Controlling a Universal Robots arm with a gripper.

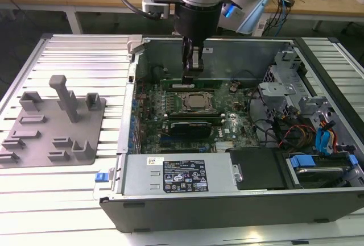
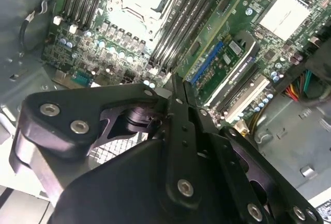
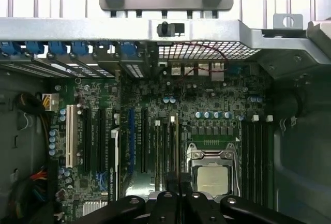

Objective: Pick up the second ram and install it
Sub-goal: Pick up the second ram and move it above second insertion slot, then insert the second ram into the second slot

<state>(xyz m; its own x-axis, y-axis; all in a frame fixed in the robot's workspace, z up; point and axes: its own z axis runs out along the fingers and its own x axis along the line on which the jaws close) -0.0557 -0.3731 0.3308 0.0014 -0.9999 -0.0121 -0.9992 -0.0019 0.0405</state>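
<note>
Second ram, a thin flat green circuit-board stick [image 1: 215, 82], is held on edge in the closed gripper, above the green motherboard [image 1: 236, 122]. It hangs above the slot bank between the square metal CPU socket [image 1: 196, 103] and the expansion cards, on the socket's near side. Its long axis runs parallel to the board's far edge, left to right across the exterior view.

Black two-finger gripper [image 1: 191, 78] hangs straight down holding the stick, tips at its top edge, somewhat toward the end on the exterior view's left. The second wrist view has the gripper [image 2: 176, 81] drawn together, only a hairline seam between its fingers. Judged: they close across the stick's thin faces, so the second ram lies directly between and below the tips, not off to either side. In the first wrist view the gripper [image 3: 179, 182] meets the near end of a pale line along the slot bank beside the socket, likely the stick's top edge. The stick is not yet seated in a slot.

Containers:
- Open black computer case [image 1: 227, 215] on the silver slatted table [image 1: 74, 50] holds the motherboard. A grey power supply [image 1: 139, 175] lies along its near edge, and a blue-tabbed drive bay [image 1: 318, 166] fills the near corner on the exterior view's right.
- Grey plastic holder tray [image 1: 42, 132] lies on the table beside the case, toward the exterior view's left edge. Its posts and pockets carry no stick.
</note>
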